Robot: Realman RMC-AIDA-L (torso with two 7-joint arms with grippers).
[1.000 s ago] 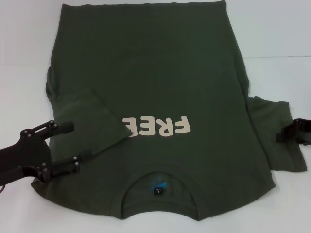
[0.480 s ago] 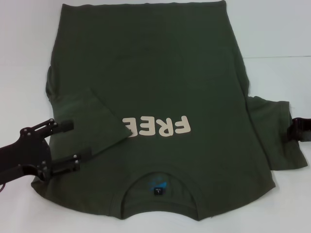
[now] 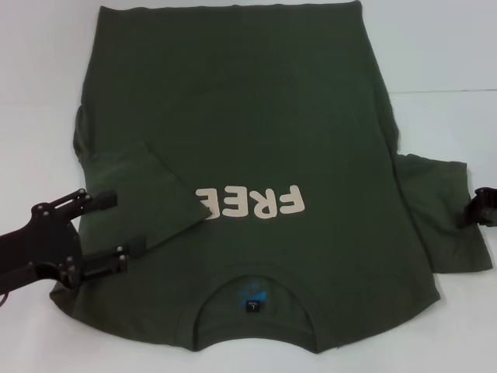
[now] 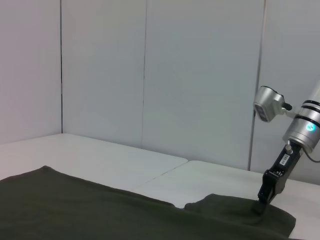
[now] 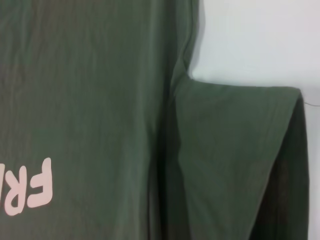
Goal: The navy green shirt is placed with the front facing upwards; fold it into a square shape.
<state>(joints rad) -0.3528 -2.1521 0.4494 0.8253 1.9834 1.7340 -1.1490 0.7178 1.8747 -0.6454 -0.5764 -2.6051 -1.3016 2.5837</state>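
The navy green shirt (image 3: 248, 116) lies flat on the white table, front up, with its collar toward me. Its cream lettering (image 3: 260, 202) is partly covered by the left sleeve (image 3: 144, 190), which is folded inward onto the chest. My left gripper (image 3: 116, 229) hovers open over the shirt's near left edge, just beside that folded sleeve, holding nothing. The right sleeve (image 3: 443, 217) is spread out sideways. My right gripper (image 3: 481, 208) sits at that sleeve's outer edge. In the left wrist view the right gripper (image 4: 263, 200) points down at the sleeve tip (image 4: 240, 212).
White table (image 3: 39, 62) surrounds the shirt on both sides, with a seam line (image 3: 443, 92) running across it. The neck label (image 3: 254, 299) shows inside the collar near the front edge. Pale wall panels (image 4: 150, 75) stand beyond the table.
My right gripper has closed at the right sleeve's outer edge. The left gripper and the shirt have hardly shifted.
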